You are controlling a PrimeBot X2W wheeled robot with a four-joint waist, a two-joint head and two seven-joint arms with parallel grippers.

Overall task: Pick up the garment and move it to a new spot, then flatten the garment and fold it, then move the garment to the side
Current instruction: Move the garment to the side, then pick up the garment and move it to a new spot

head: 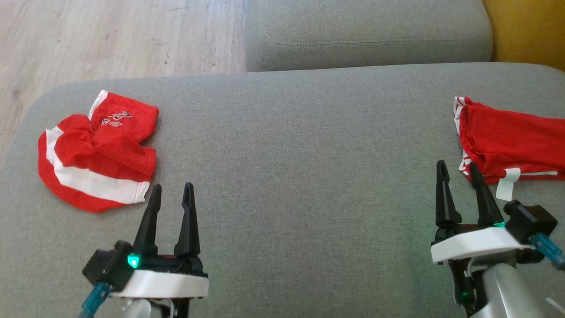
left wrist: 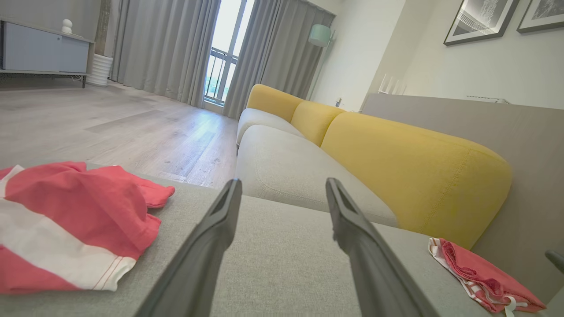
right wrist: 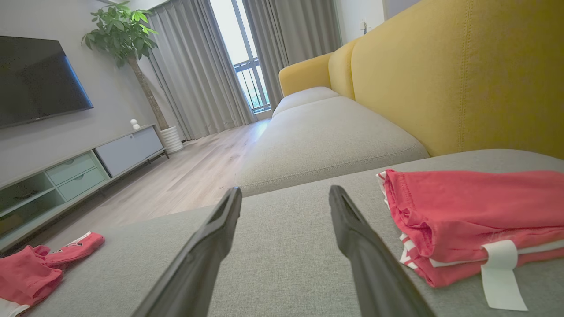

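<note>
Crumpled garment (head: 97,150): red with a white band, bunched up at the left end of the grey sofa seat (head: 291,168).
Folded garment (head: 507,141): red with white trim, folded flat at the right end of the same seat, well apart from the bunched piece; a white tag (head: 505,183) sticks out of its near edge.
Left end effector (head: 172,186): fingers spread wide and holding nothing, poised over the seat just beside the bunched piece's near right corner, not touching it.
Right end effector (head: 457,163): fingers equally wide and empty, just beside the folded piece's near left corner.
Surroundings: a second grey cushion (head: 366,31) beyond the seat, a yellow backrest (head: 529,31) at far right, wood floor (head: 110,39) at far left.
</note>
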